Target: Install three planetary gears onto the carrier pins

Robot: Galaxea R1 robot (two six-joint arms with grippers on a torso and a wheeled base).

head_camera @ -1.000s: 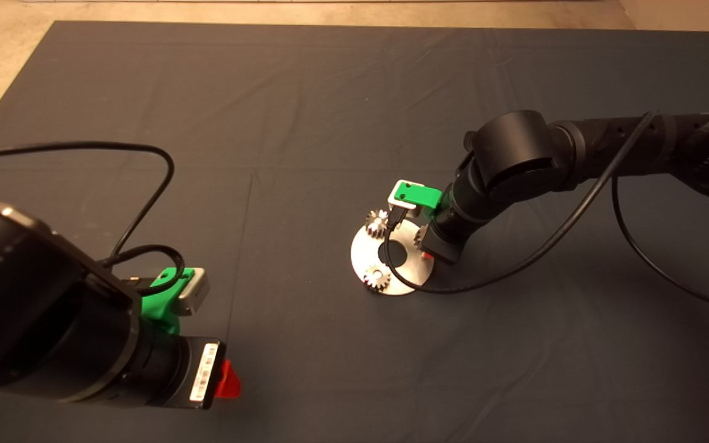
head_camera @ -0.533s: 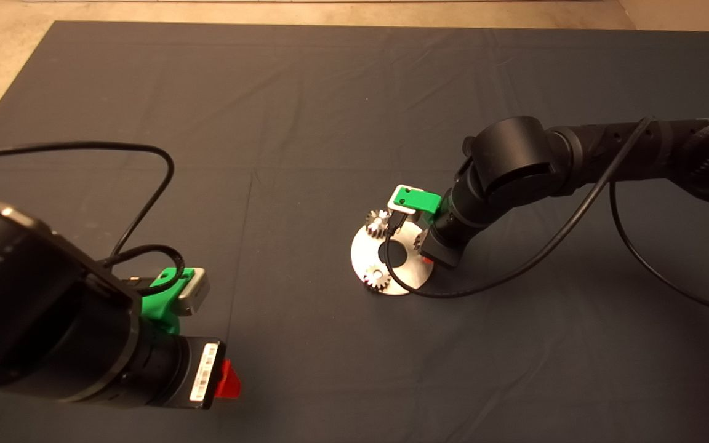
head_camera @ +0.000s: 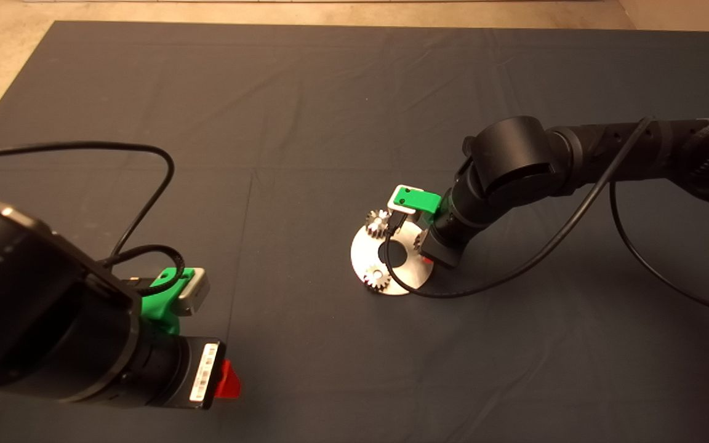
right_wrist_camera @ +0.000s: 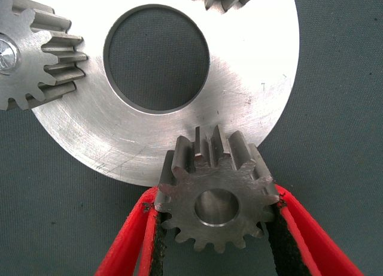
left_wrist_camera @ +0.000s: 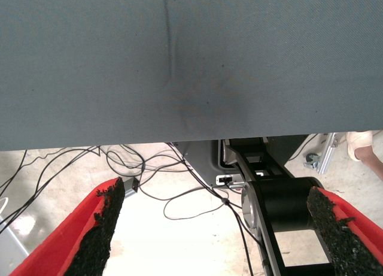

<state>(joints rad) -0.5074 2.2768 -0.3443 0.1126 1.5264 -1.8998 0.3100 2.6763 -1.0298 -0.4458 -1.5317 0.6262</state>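
The shiny round carrier disc (head_camera: pixel 364 255) lies mid-mat. Two planetary gears sit on it over carrier pins, one at the far edge (head_camera: pixel 378 223) and one at the near edge (head_camera: pixel 377 279). A pin top (right_wrist_camera: pixel 6 52) shows in one gear's (right_wrist_camera: pixel 36 48) centre. My right gripper (right_wrist_camera: pixel 216 198) is shut on the third gear (right_wrist_camera: pixel 216 225), held flat at the disc's (right_wrist_camera: pixel 251 78) right rim. Silvery metal fills its hole; I cannot tell whether that is a pin. My left gripper (left_wrist_camera: pixel 215 189) hangs open and empty at the mat's near left.
A black cable (head_camera: pixel 514 264) loops from the right arm across the mat and over the disc's near side. In the left wrist view, cables (left_wrist_camera: pixel 179 192) lie on the floor past the mat edge, with a person's shoe (left_wrist_camera: pixel 362 141) beyond.
The right gripper with its gear has shifted slightly down toward the disc's right rim. The left arm has not moved.
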